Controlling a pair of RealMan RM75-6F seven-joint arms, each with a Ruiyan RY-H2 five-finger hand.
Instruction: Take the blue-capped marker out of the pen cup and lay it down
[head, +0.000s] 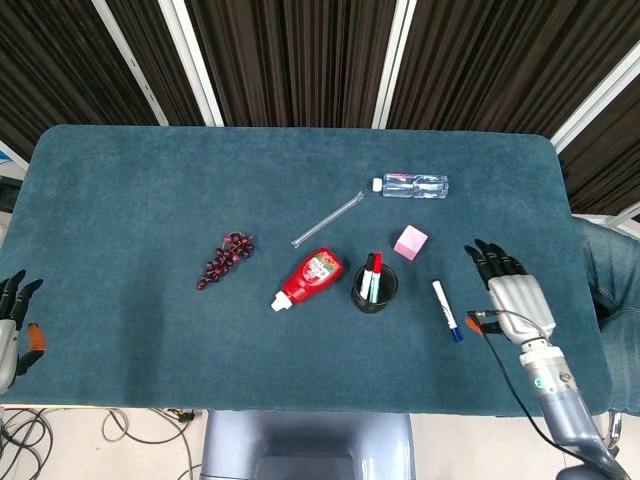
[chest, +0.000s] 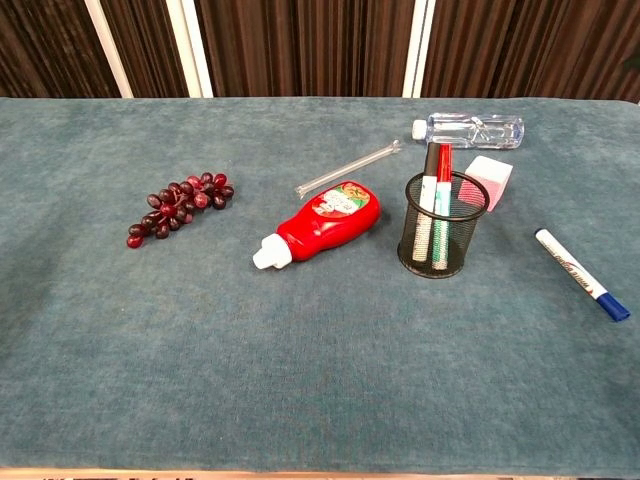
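On teal cloth, one blue-capped marker (head: 446, 310) flat, two markers in pen cup (head: 374, 288), right hand (head: 514, 295) spread, empty.

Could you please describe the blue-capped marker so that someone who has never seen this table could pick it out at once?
Start at the black mesh pen cup near the middle of the teal table. Between it and the right hand, the blue-capped marker lies flat on the cloth, touching nothing. Unlike the markers standing in the cup, it is lying down, white-bodied with a blue cap toward the near edge.
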